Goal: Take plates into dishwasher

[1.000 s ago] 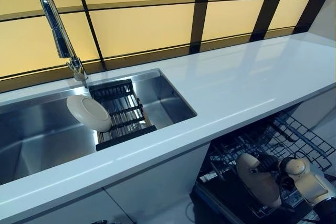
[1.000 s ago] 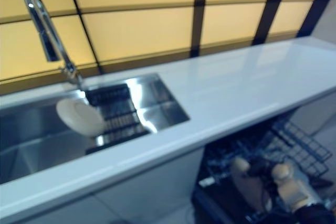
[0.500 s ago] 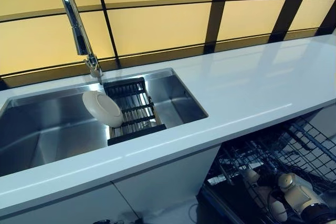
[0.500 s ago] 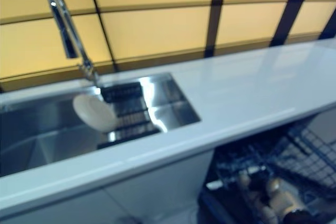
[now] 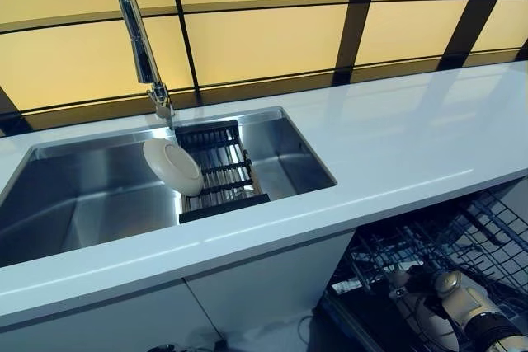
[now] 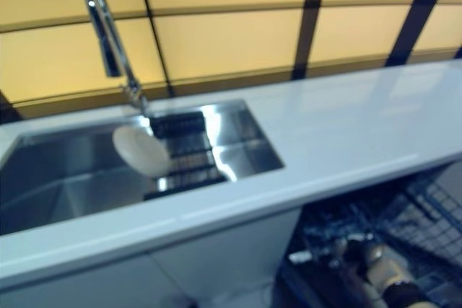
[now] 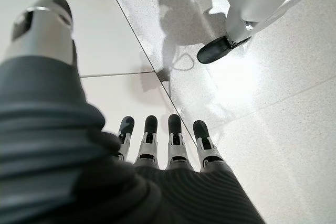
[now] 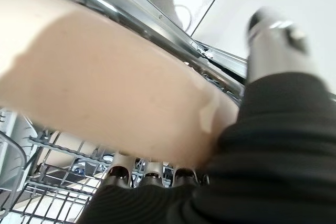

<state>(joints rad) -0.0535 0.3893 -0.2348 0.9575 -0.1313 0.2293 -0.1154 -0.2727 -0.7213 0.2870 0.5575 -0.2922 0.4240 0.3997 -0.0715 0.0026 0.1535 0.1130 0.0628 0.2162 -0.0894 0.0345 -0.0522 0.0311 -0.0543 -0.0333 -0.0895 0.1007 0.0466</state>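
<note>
A beige plate [image 8: 105,77] is being released by my right hand [image 5: 464,309], low inside the open dishwasher's wire rack [image 5: 487,228] at the lower right. Its thumb [image 8: 274,43] stands clear of the plate and its fingers curl under it. In the left eye view the plate [image 5: 429,329] stands tilted among the wires. A second, white plate [image 5: 173,166] leans against a black drying rack [image 5: 223,180] inside the steel sink [image 5: 74,204]. My left hand [image 7: 157,142] appears in the left wrist view and at the bottom edge of the left eye view, fingers straight and holding nothing, above the floor.
A tall chrome faucet [image 5: 140,39] rises behind the sink. A white countertop [image 5: 396,133] runs to the right, over the dishwasher. White cabinet fronts [image 5: 247,286] sit below the counter. The wall behind is yellow panels with dark frames.
The camera has swung left, shifting the whole scene right. My right hand has sunk lower into the dishwasher rack, and the beige plate has gone down with it.
</note>
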